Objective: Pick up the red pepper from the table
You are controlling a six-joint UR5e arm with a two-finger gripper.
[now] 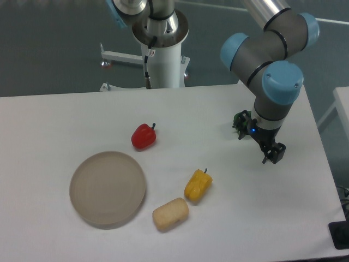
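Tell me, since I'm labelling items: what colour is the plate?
The plate is a plain beige-grey, seen in the fixed camera view.

I'm seeing the red pepper (144,136) shining glossy and smooth, like the yellow pepper (197,185) nearer the table's front edge. The table (49,125) is looking matt white and smooth. The round plate (107,189) is showing a dull, grey-beige finish, the bread roll (170,214) a pale, slightly rough crust. The arm's joint caps (282,81) are looking like satin blue plastic over grey metal.
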